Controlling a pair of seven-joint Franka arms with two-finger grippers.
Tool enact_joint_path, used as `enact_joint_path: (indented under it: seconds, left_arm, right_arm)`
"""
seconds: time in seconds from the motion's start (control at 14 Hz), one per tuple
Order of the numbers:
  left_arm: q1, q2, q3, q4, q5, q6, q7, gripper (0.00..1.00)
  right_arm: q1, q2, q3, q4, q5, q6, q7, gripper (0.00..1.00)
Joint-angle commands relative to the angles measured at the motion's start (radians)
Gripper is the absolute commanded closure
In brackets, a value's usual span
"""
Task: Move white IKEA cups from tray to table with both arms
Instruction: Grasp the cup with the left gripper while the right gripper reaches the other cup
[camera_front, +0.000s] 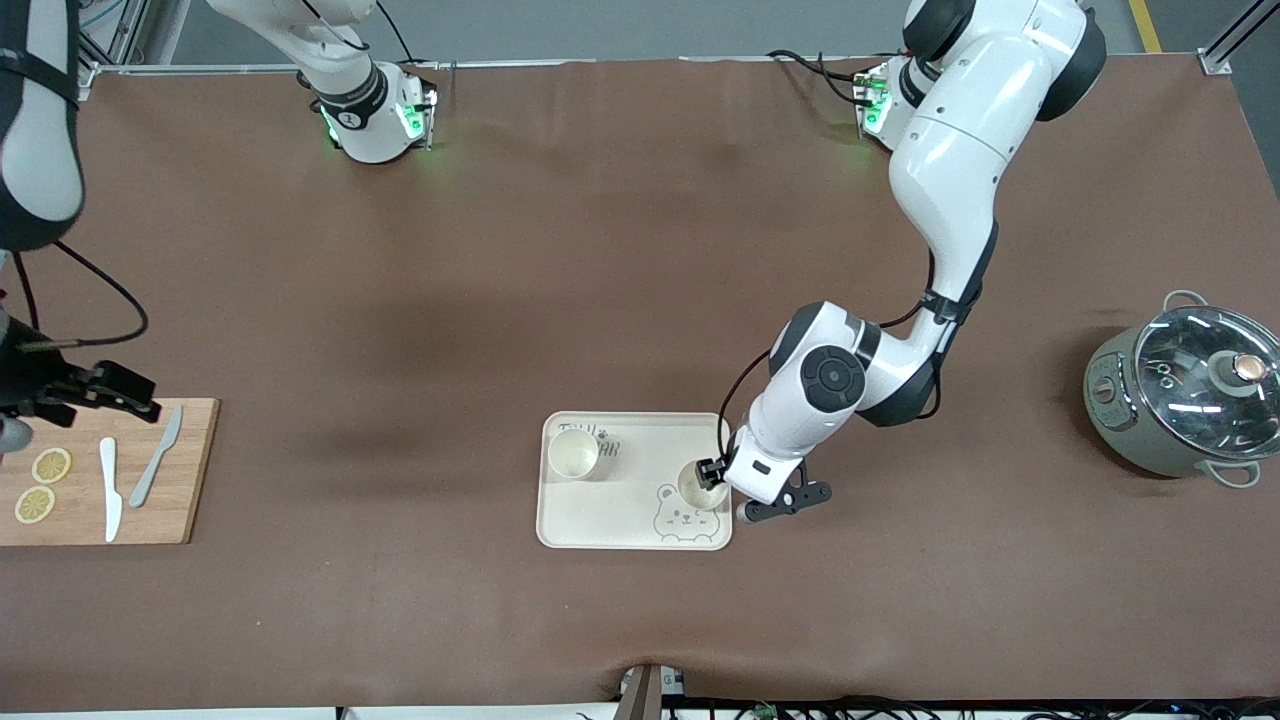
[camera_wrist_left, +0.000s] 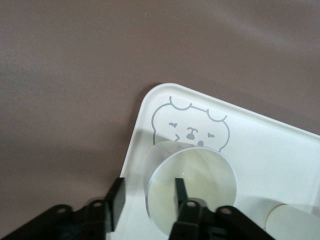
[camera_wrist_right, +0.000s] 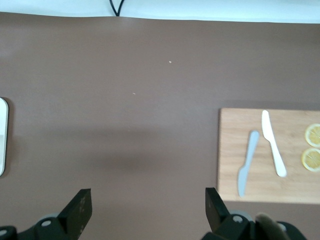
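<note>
Two white IKEA cups stand upright on the cream bear-printed tray (camera_front: 620, 510). One cup (camera_front: 573, 453) stands at the tray's corner toward the right arm's end, free of any gripper. The other cup (camera_front: 701, 486) stands by the bear print, toward the left arm's end. My left gripper (camera_front: 716, 474) is down at this cup, one finger inside it and one outside. In the left wrist view, the left gripper (camera_wrist_left: 147, 200) straddles the wall of the cup (camera_wrist_left: 200, 175) with a gap, open. My right gripper (camera_front: 135, 395) is moving, open and empty over the corner of the cutting board; in the right wrist view it (camera_wrist_right: 145, 205) is wide open.
A wooden cutting board (camera_front: 190, 500) lies at the right arm's end with a white knife (camera_front: 110, 490), a grey knife (camera_front: 155, 457) and two lemon slices (camera_front: 50, 465). A grey pot with a glass lid (camera_front: 1190, 400) stands toward the left arm's end.
</note>
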Motion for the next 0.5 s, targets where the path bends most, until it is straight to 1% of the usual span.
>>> enact_joint_path:
  seconds: [0.0,0.07,0.21,0.43]
  left_arm:
    - [-0.017,0.024,0.008,0.030,0.018,0.006,-0.020,0.94]
    - [-0.017,0.025,0.010,0.030,0.018,0.006,-0.020,1.00]
    - [-0.017,0.024,0.010,0.028,0.018,0.005,-0.015,1.00]
    - [-0.013,-0.010,0.010,0.030,0.023,0.000,-0.012,1.00]
  right_arm:
    - [0.033,0.096,-0.004,0.015,0.007,0.059,-0.005,0.00]
    - [0.034,0.124,-0.002,0.013,0.009,0.070,-0.003,0.00]
    - [0.056,0.164,-0.002,0.013,0.006,0.103,-0.006,0.00]
    - [0.077,0.253,-0.001,0.010,0.012,0.163,0.001,0.00]
